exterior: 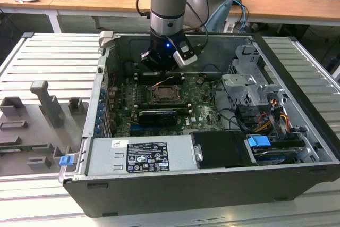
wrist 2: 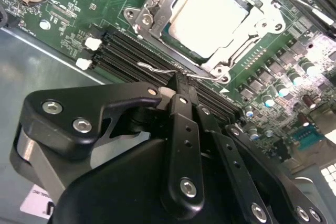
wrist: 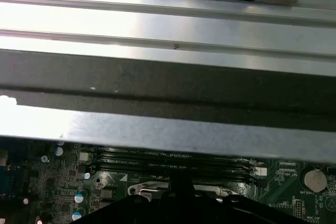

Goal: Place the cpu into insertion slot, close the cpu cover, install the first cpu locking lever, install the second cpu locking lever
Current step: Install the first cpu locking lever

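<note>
Jaws pressed together at wire lever (wrist 2: 155,68) | cpu (wrist 2: 210,17) under cpu cover (wrist 2: 148,4) | white printed label (exterior: 146,156)

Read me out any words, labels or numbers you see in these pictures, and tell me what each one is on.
On the grey power supply box, the white label: print too small to read.
On the green circuit board, white markings: blurred, unreadable.
No text can be quoted.

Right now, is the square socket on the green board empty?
No, the cpu sits in it, its pale metal face showing through the cut-out of the cpu cover in the second wrist view.
</note>
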`<state>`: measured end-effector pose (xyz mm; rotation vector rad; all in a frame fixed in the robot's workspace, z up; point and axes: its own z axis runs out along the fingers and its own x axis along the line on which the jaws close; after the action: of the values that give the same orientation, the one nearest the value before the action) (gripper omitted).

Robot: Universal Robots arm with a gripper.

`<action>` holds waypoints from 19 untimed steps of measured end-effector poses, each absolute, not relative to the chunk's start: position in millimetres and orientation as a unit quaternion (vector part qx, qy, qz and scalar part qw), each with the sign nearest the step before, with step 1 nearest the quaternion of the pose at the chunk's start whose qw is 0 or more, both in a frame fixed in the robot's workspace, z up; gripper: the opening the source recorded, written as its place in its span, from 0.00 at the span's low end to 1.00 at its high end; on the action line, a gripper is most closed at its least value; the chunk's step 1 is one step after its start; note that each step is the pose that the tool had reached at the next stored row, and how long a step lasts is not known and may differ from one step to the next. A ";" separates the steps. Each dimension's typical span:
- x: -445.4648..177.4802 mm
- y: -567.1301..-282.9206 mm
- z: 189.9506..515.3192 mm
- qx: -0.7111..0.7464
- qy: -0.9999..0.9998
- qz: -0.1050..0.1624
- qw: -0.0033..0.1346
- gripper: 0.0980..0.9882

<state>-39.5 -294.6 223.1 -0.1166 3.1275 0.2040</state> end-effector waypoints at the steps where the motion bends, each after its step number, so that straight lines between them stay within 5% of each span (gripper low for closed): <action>1: -39.1 -294.4 223.0 -0.037 0.997 0.065 0.003 0.01; 19: -27.9 -293.4 215.9 -0.037 0.996 0.077 0.003 0.01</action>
<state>-27.9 -293.4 215.9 -0.1163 3.1240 0.2407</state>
